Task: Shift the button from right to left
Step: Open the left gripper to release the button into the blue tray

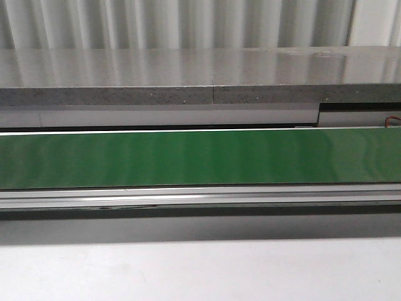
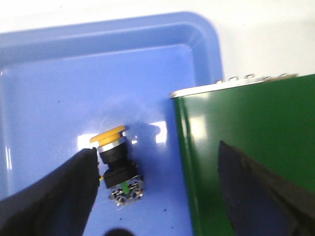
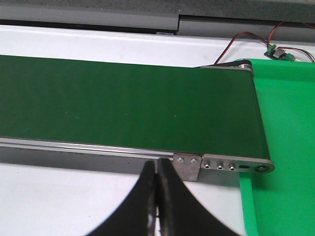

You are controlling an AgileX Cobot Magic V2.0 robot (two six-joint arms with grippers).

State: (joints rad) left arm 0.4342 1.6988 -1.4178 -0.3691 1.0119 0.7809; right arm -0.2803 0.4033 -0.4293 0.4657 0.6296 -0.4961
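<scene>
Left gripper (image 2: 155,184), jaws wide apart and empty, brackets the button (image 2: 117,164) – lying tilted in the blue tray (image 2: 44,73) beside the belt's end, nearer one finger (right gripper (image 3: 156,196) closed, empty).

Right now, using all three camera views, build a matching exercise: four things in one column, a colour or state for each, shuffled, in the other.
Things:
1. button
2. tray under the button
3. right gripper
4. conveyor belt

Colours or states:
A. dark green
B. fingers closed together, holding nothing
C. yellow-orange cap
D. light blue

Pairs: 1-C, 2-D, 3-B, 4-A
</scene>
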